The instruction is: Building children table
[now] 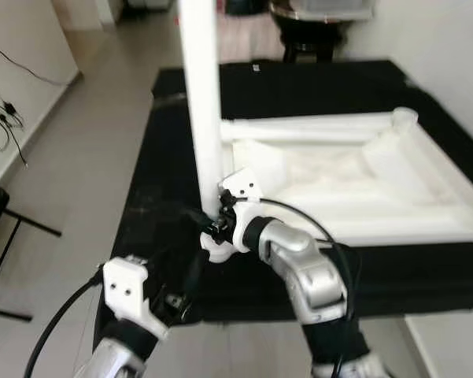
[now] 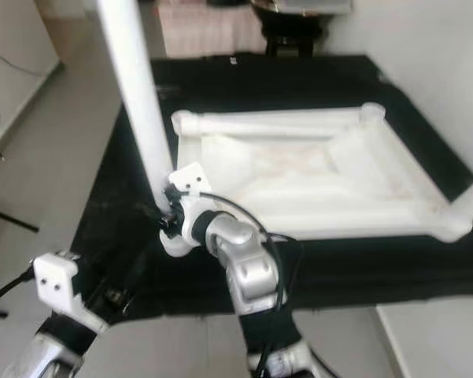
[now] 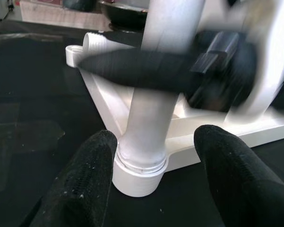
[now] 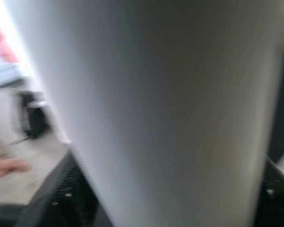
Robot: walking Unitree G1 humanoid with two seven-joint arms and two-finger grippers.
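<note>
Nearest my head camera is the left claw (image 1: 190,277), low over the black mat (image 1: 165,157). In its wrist view its two black fingers (image 3: 80,182) stand spread apart, one on each side of the foot of the white leg (image 1: 201,102), and I see neither of them pressing on it.

Just beyond, the right claw (image 1: 212,220) is clamped on that leg close to its lower end. In the left wrist view one of its black fingers lies across the tube; in its own wrist view the leg (image 4: 170,109) is a blurred white surface right against the lens.

The leg stands upright, tilted very slightly, with its long axis running vertically and its top going out of frame. Its lower end sits in the round white corner socket (image 3: 138,175) nearest me, with a threaded collar showing just above the socket rim.

The table top (image 2: 299,169) lies upside down on the mat, its frame rails facing up. At the far corners the round sockets (image 1: 404,118) are open and hold nothing.
</note>
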